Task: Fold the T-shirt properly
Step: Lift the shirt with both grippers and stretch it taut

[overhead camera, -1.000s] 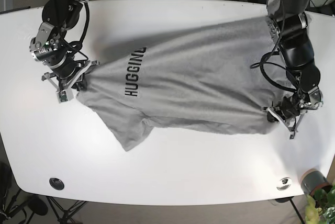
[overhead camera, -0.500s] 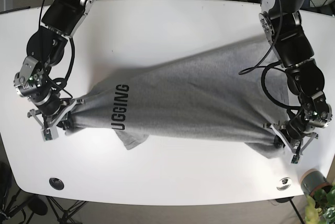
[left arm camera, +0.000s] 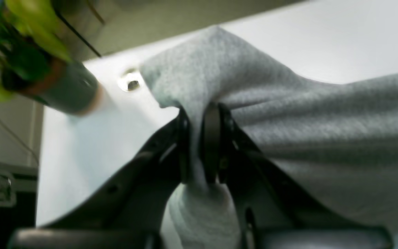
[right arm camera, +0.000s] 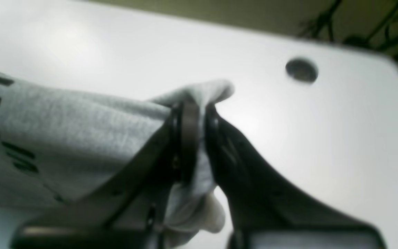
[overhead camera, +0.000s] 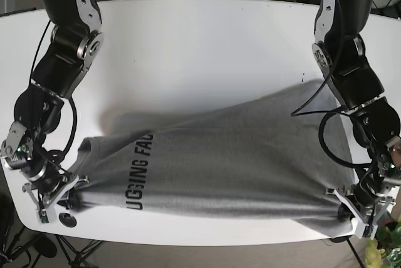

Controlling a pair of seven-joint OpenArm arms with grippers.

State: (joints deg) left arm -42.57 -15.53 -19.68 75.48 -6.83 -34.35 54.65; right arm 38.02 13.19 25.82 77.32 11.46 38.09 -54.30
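Across the table's [overhead camera: 207,36] near edge, T-shirt [overhead camera: 238,168] lengthwise.

White table [overhead camera: 207,36], potted plant [left arm camera: 29,62] at its corner, cables behind

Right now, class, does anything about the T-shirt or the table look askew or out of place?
The grey T-shirt hangs skewed: both grippers, right and left, pinch its corners at the table's near edge, while its far corner trails diagonally back. Nothing is spilled or visibly damaged.
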